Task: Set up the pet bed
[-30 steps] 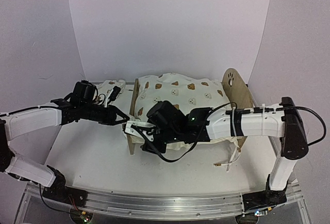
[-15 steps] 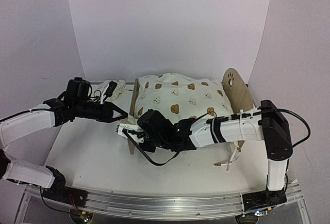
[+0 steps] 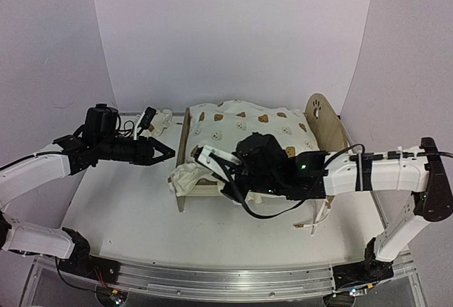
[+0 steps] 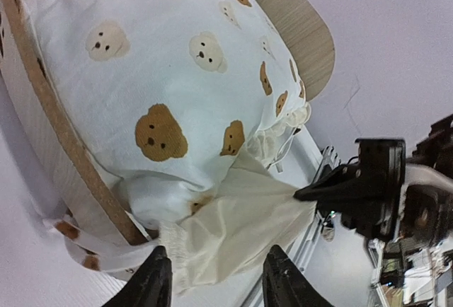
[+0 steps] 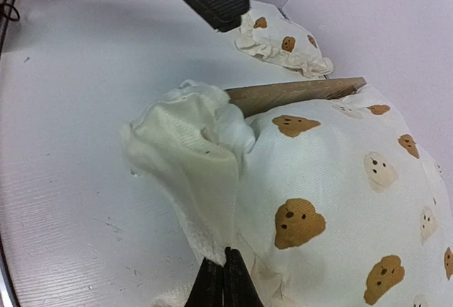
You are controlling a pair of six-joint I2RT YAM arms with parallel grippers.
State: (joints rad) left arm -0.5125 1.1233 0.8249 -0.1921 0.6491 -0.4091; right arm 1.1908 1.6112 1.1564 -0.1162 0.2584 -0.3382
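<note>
- Top external: I look down from above and behind the desk's (image 3: 120, 215) near edge toward its far edge, distant.
- Left wrist: near, facing the right edge.
- Right wrist: very near, facing the far-left corner.
- All three share the cushion (image 3: 241, 126) and pet bed (image 3: 323, 126).

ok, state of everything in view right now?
bed, upright, cushion sitting in it.
cushion, bulging, one corner bunched outside the frame.
pillow, lying loose outside the bed.
left gripper, open, holding nothing.
right gripper, shut on the cushion's corner.
</note>
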